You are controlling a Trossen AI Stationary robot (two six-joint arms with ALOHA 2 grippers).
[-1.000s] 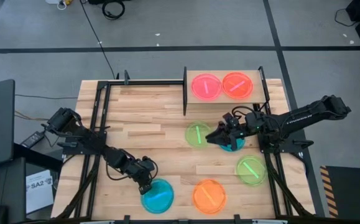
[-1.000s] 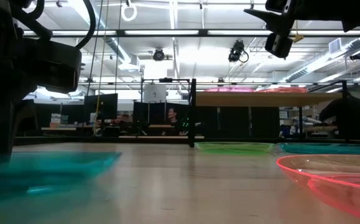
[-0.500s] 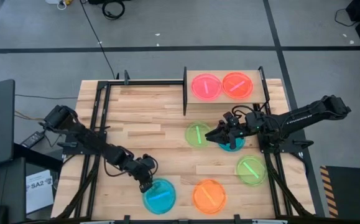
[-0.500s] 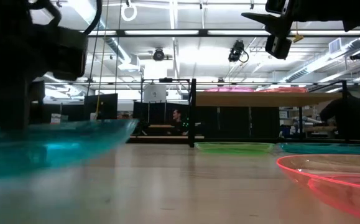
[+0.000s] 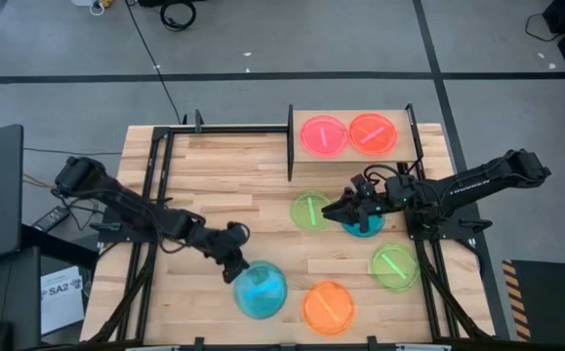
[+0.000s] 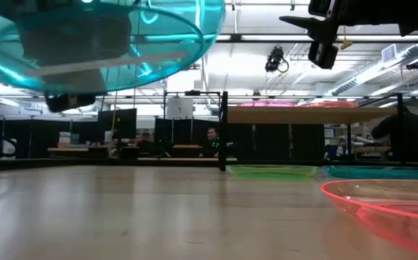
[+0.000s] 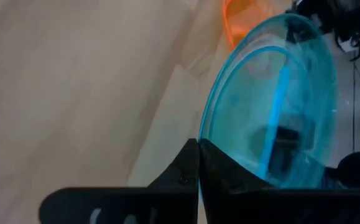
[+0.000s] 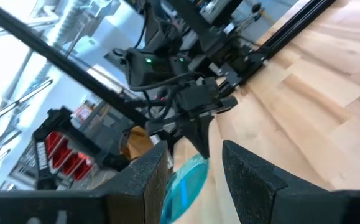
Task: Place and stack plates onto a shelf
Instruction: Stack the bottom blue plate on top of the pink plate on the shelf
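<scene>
My left gripper (image 5: 233, 270) is shut on a blue plate (image 5: 262, 290), held in the air over the table's near middle; it fills the low view's upper left (image 6: 100, 36). The shelf (image 5: 352, 115) at the far right carries a pink plate (image 5: 323, 136) and a red-orange plate (image 5: 372, 132). My right gripper (image 5: 338, 212) stands open and level above the table, between a green plate (image 5: 308, 211) and another blue plate (image 5: 365, 227), touching nothing. My left gripper pinches the blue plate's rim (image 7: 206, 134) between its two shut fingers (image 7: 189, 165), at the plate's left edge. The fingers slant down from the table's left. The plate is lifted clear of the table and tilted, stretching away beyond the fingertips.
An orange plate (image 5: 328, 307) lies at the near edge right of the held plate, and a second green plate (image 5: 394, 265) lies near the right edge. A bare black metal frame (image 5: 165, 166) runs along the table's left and far sides. People sit in the room beyond.
My left gripper has risen and swung toward the table's right and far side, keeping its hold. The blue plate first tipped up off the table at its free edge and now hangs clear above it.
</scene>
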